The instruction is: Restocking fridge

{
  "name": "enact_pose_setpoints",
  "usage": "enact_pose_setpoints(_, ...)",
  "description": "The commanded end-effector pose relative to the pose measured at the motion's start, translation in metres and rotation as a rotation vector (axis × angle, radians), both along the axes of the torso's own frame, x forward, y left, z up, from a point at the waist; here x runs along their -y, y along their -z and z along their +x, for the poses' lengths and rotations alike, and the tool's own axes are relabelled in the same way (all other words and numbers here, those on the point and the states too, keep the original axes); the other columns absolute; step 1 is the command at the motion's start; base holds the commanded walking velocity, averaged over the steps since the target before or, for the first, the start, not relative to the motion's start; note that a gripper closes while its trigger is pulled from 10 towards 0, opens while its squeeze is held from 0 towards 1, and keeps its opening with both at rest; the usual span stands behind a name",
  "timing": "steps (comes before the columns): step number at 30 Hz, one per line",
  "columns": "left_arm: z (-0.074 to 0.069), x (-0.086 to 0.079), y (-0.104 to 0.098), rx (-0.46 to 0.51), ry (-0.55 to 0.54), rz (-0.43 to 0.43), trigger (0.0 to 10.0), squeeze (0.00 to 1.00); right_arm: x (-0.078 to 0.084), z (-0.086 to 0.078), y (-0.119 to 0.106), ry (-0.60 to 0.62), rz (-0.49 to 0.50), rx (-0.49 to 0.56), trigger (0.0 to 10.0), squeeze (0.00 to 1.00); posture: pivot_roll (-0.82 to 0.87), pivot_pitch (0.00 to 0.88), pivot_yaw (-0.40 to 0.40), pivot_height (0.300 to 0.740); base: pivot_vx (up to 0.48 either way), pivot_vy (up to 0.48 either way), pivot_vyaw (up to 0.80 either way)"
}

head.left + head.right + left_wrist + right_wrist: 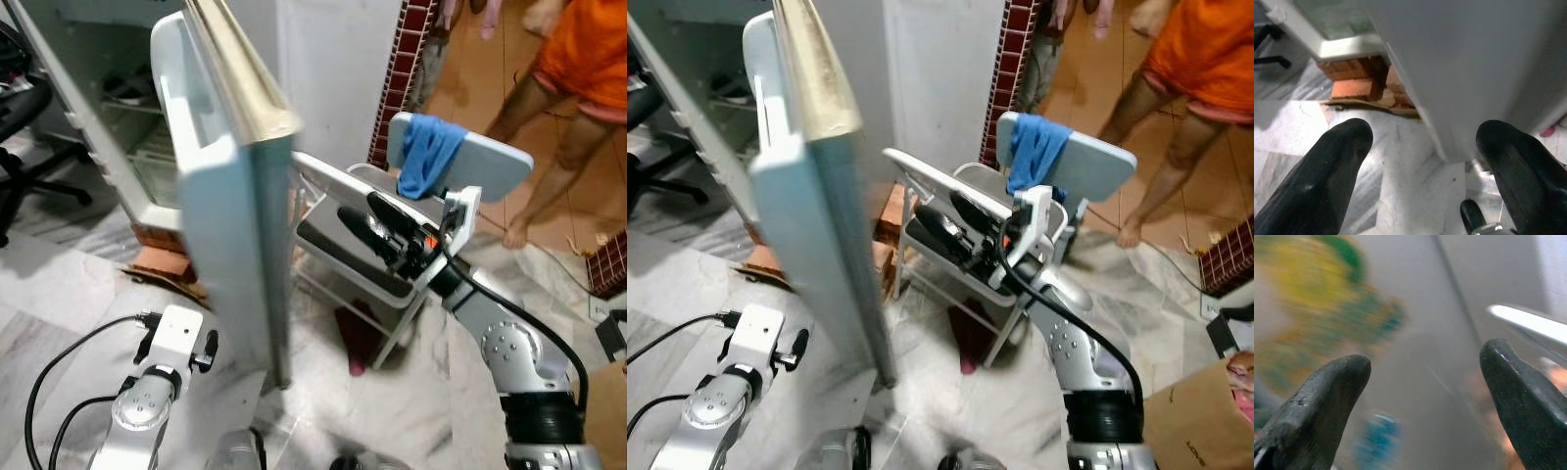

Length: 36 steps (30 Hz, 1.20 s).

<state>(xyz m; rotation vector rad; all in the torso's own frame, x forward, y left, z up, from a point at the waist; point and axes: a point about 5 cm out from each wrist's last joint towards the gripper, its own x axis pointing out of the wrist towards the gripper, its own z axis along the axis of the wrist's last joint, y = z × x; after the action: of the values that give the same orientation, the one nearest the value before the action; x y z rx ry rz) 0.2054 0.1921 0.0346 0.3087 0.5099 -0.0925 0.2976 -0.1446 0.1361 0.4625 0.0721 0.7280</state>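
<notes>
The white fridge [127, 108] stands open at the upper left. Its door [230, 196] swings out toward me and I see it edge-on, with door shelves on the inner side. My right gripper [358, 211] is raised on the door's outer side, close to its face, open with nothing between its fingers. In the right wrist view the right gripper [1422, 367] faces the grey door surface and a blurred yellow-green sticker [1317, 293]. My left gripper [1420, 142] hangs low and open, pointing at the door's bottom corner [1449, 147].
A folding chair [343, 255] with a blue cloth [426, 152] over its back stands just behind the right gripper. A person in orange [588, 49] stands at the back right. Bricks [162, 259] prop the fridge. An office chair [24, 147] is at left, a cardboard box [1205, 411] at right.
</notes>
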Motion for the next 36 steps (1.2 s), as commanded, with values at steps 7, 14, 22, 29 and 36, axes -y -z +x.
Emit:
enact_pose_setpoints(7,-0.016,-0.022,-0.010,0.060,-0.121,0.067,10.0,0.00,0.011,0.012,0.022,0.163,-0.150,-0.047,10.0,0.00,0.19,0.106,-0.072,0.740,0.000,0.000,0.00)
enact_pose_setpoints(14,-0.008,-0.031,-0.031,0.224,-0.185,0.181,10.0,0.00,0.013,0.016,0.031,0.290,-0.251,0.001,10.0,0.00,0.18,0.112,-0.068,0.740,0.000,0.000,0.00)
enact_pose_setpoints(22,0.019,-0.026,-0.048,0.347,-0.150,0.218,10.0,0.00,0.026,0.005,0.034,0.532,-0.287,0.021,10.0,0.00,0.14,0.103,-0.064,0.740,0.000,0.420,0.00)
enact_pose_setpoints(29,0.033,-0.012,-0.057,0.426,-0.072,0.195,10.0,0.00,0.028,-0.003,0.042,0.611,-0.295,0.000,10.0,0.00,0.11,0.088,-0.047,0.740,0.000,0.480,-0.16)
enact_pose_setpoints(36,0.048,0.002,-0.060,0.481,-0.029,0.147,10.0,0.00,0.029,-0.004,0.042,0.658,-0.304,0.014,10.0,0.00,0.09,0.079,-0.054,0.740,0.000,0.480,-0.56)
